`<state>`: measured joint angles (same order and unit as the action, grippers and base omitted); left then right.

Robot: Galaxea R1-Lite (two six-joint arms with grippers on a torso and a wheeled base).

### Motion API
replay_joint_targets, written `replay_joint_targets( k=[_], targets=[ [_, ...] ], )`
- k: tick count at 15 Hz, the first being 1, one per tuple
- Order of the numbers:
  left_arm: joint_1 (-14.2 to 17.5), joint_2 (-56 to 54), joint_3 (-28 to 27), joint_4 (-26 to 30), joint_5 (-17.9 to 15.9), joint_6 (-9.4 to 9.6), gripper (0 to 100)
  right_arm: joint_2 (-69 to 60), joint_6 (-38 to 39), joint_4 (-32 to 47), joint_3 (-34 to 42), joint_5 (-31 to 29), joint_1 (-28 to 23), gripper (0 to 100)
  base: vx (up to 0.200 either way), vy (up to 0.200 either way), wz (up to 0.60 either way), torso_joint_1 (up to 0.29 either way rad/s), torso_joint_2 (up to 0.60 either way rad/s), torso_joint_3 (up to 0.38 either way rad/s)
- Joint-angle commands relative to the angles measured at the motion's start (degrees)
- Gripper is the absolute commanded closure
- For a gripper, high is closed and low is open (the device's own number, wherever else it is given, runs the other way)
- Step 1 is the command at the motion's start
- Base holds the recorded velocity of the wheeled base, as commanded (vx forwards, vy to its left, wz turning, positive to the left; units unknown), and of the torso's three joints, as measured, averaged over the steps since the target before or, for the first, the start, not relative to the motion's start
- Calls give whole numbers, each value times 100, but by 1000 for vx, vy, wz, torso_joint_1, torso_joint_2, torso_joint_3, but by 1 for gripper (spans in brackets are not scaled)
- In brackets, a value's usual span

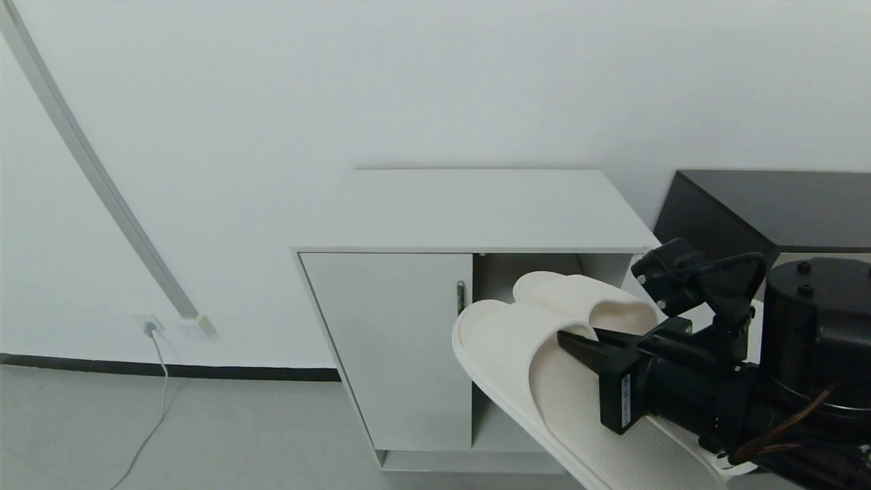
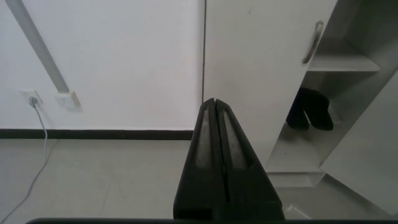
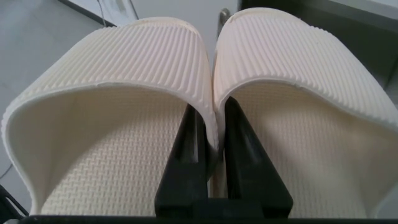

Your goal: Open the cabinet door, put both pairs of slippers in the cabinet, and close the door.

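Right gripper [image 1: 573, 339] clamps the cream slippers [image 1: 510, 354] by their inner edges, lower right of head view, before the cabinet [image 1: 476, 211] with its right side open; left gripper [image 2: 214, 107] closed on nothing.

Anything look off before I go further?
Nothing stands out. The right pincer grips the cream ribbed foam slippers evenly, side by side, before the open white cabinet; a dark pair sits inside, low down.

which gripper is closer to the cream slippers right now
Right. The right gripper is shut on the cream slippers, jaws pinching their two straps together. The left gripper is shut and empty, out in front of the closed cabinet door, touching neither slipper.
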<state>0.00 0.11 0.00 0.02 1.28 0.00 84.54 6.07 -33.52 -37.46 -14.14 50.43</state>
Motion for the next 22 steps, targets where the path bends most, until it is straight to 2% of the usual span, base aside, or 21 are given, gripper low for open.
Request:
replay_joint_targets(
  k=[1, 2, 17, 22],
  targets=[
    [0, 7, 0, 6, 4, 0, 100, 10, -1, -5, 2, -1, 10, 100, 0, -200, 0, 12, 2, -2],
    [0, 7, 0, -2, 4, 0, 100, 10, -1, -5, 20, -1, 10, 100, 0, -200, 0, 2, 12, -2],
    [0, 7, 0, -2, -5, 0, 100, 54, -53, -163, 143, 8, 10, 100, 0, 0, 0, 0, 0, 0],
    [0, 7, 0, -2, -5, 0, 100, 98, -80, -277, 169, 8, 10, 100, 0, 0, 0, -137, 351, 209]
  ],
)
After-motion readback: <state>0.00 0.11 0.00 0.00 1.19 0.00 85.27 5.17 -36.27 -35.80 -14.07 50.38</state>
